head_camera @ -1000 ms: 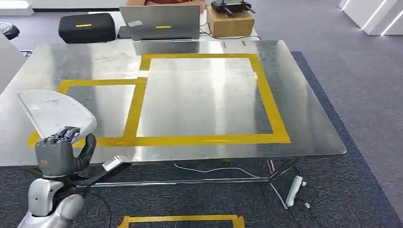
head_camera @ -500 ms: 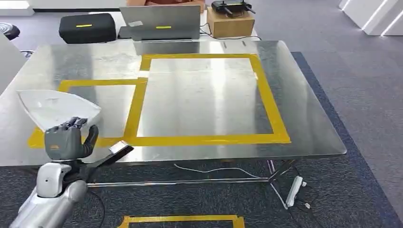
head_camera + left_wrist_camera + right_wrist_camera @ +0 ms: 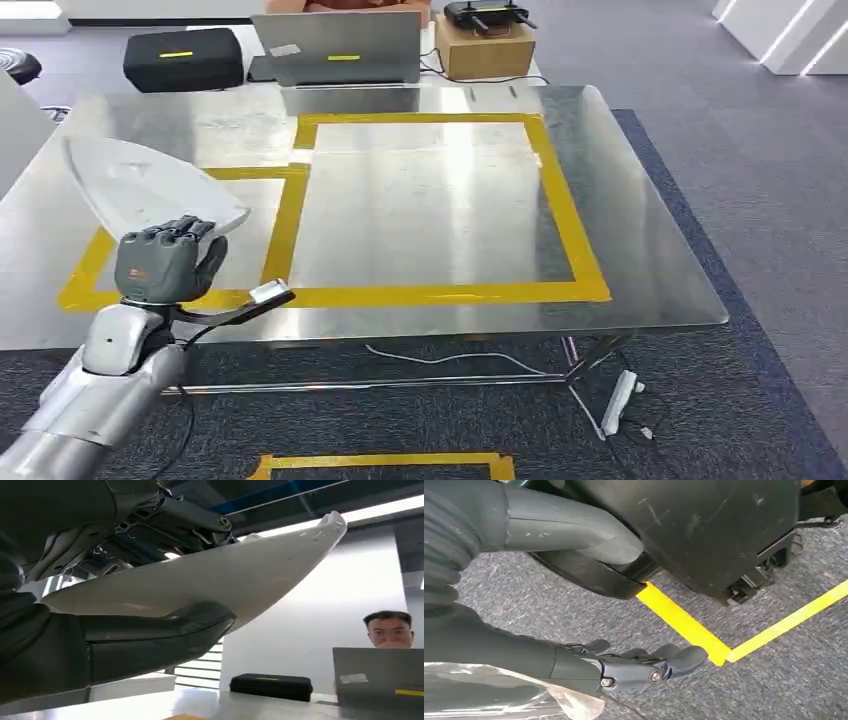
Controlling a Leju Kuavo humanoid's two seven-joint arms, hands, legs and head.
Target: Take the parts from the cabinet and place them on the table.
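Over the bench's (image 3: pixel 640 210) left end, our left hand (image 3: pixel 165 265) holds the white part (image 3: pixel 145 190) aloft above the smaller yellow-taped box (image 3: pixel 285 225), fingers (image 3: pixel 180 232) curled over its near edge and thumb (image 3: pixel 160 632) pressed beneath. We judge this curved shell light, stiff and rather slippery, best gripped at the rim. Farther right, our right hand (image 3: pixel 644 667) hangs above the carpet (image 3: pixel 784 675), fingers loosely apart, holding nothing.
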